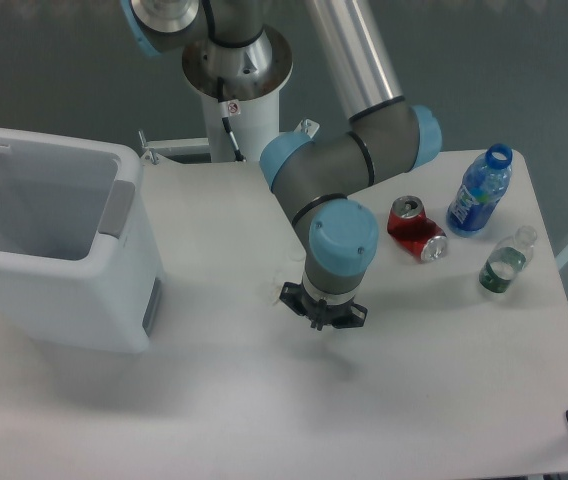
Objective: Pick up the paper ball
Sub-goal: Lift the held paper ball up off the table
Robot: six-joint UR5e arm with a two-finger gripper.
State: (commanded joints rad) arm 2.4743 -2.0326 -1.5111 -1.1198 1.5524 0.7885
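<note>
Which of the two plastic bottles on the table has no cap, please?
The small clear bottle nearer the camera: its neck is open, while the blue-labelled plastic bottle near the far right corner looks capped.

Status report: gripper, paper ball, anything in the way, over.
Two-finger gripper low over the table, jaw state hidden by the wrist. Small white crumpled paper ball just left of it, not held. Crushed red can well clear.

Robotics lab, pedestal-mounted industrial arm [349, 170], plain white table [444, 370], white bin [54, 240], grey floor [524, 70]
</note>
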